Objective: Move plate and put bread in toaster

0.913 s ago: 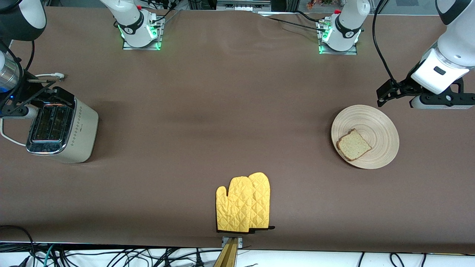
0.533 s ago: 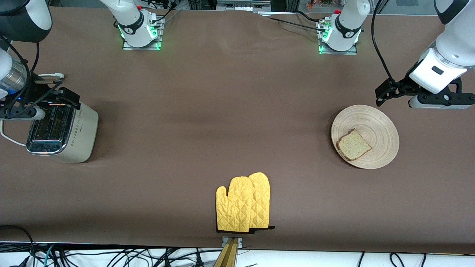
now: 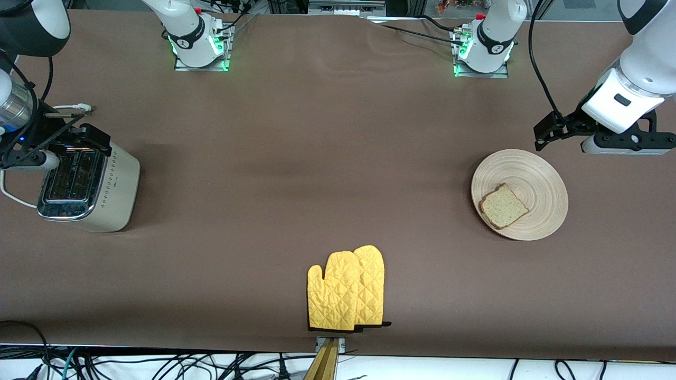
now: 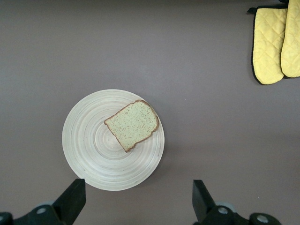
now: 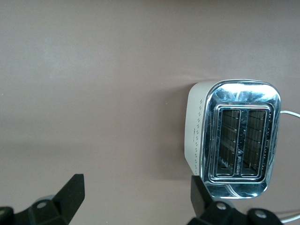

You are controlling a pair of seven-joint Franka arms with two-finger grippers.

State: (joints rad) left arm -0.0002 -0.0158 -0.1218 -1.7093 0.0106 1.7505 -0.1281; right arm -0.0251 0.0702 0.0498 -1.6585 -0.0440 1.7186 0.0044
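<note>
The pale wooden plate [image 3: 545, 182] lies toward the left arm's end of the table, with the bread [image 3: 503, 206] on the part of it nearer the front camera. Both show in the left wrist view: the plate [image 4: 89, 150] and the bread [image 4: 132, 125]. My left gripper [image 3: 626, 143] hangs open and empty in the air just off the plate's rim, and its own view [image 4: 136, 201] shows the jaws wide apart. The cream toaster [image 3: 100, 184] stands toward the right arm's end, slots empty [image 5: 234, 140]. My right gripper [image 3: 29, 158] hangs open and empty over the toaster's end [image 5: 136, 201].
A pair of yellow oven mitts [image 3: 346, 289] lies near the table's front edge, midway along it, and shows in the left wrist view [image 4: 276, 42]. The toaster's white cord [image 3: 8, 192] trails off toward the table's end.
The right arm has shifted slightly above the toaster and eased back. The left arm has not moved. Plate, bread and toaster have not moved.
</note>
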